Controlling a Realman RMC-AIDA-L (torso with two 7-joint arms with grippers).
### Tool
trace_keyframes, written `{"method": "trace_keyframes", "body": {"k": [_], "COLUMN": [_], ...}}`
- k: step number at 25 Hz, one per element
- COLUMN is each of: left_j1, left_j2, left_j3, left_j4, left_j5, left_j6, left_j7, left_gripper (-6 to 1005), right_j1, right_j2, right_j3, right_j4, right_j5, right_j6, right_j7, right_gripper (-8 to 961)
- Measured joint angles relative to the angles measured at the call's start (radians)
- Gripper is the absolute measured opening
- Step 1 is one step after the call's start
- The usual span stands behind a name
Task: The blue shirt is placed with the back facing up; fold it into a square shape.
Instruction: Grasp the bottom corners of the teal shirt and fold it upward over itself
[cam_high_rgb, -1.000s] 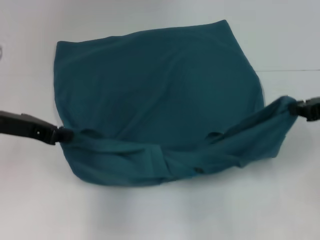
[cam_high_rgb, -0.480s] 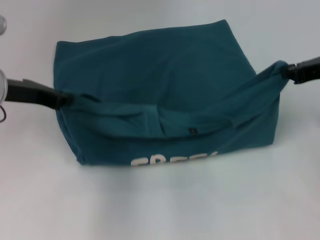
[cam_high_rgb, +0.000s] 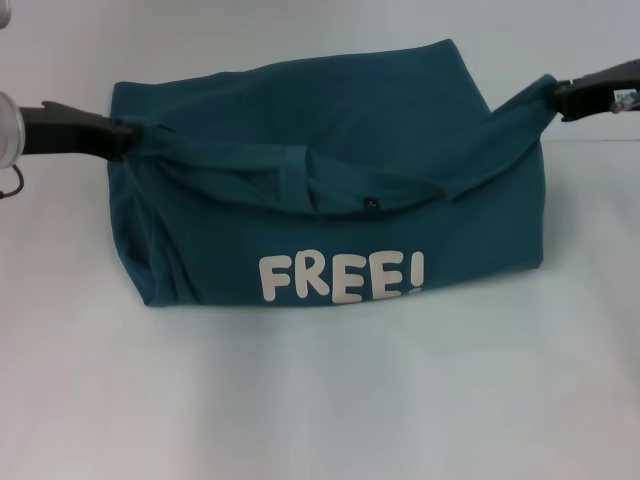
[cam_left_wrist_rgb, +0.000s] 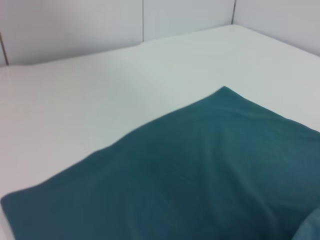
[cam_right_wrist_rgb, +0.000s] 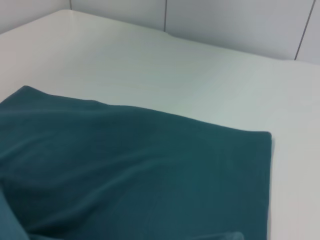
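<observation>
Both arms reach inward from the table's left and right edges, raised above it. The left end effector (cam_high_rgb: 122, 140) and right end effector (cam_high_rgb: 556, 98) each pinch a bunched corner of the shirt (cam_high_rgb: 330, 130).

White table (cam_high_rgb: 320, 420), smooth matte top, evenly lit, soft shadow near its middle. Far edge meets pale panelled walls (cam_left_wrist_rgb: 75, 25) with thin vertical seams; wall corner visible beyond the table's far corner (cam_left_wrist_rgb: 233, 23). Second seamed wall (cam_right_wrist_rgb: 240, 20)
</observation>
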Motion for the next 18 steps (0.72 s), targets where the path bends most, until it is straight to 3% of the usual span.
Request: {"method": "trace_keyframes", "body": {"k": [18], "left_j1": [-0.033], "left_j2": [0.002], "left_j3": [0.002], "left_j4": [-0.095], "left_j5": [-0.078], "left_j6": [-0.185], "left_j7": [0.097], "left_gripper": [48], "right_j1": [0.116], "right_j2": [-0.027], "right_j3": [0.0], "right_j4": [0.214], "right_j5": [-0.004], "right_j6": [0.212], "right_j7": [-0.072], "right_gripper": [26]}}
